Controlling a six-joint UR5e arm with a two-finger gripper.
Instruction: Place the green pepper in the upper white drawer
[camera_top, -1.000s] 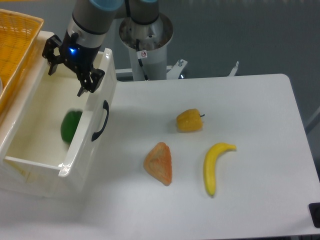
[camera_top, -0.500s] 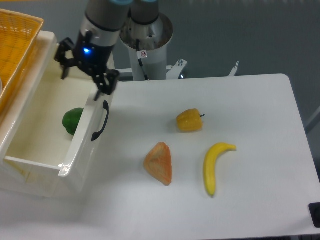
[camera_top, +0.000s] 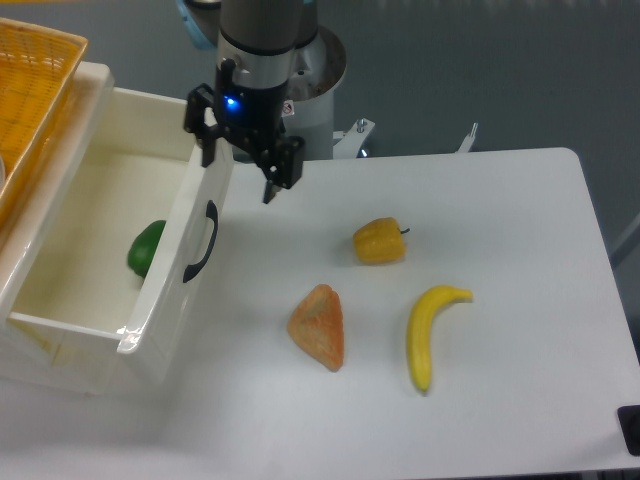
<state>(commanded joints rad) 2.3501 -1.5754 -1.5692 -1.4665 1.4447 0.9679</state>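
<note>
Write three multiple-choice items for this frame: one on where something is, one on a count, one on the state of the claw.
1. Where is the green pepper?
A. on the table by the banana
B. inside the upper white drawer
C. in the orange basket

2. How many items lie on the white table top?
A. two
B. three
C. five

3. What state is the claw in?
A. open, holding nothing
B. shut on the pepper
C. shut on the banana

Answers:
1 B: the pepper sits behind the drawer's front wall, near the black handle.
2 B: yellow pepper, orange wedge-shaped piece and banana.
3 A: its fingers stand apart with nothing between them, above the drawer's front wall and the table edge.
</note>
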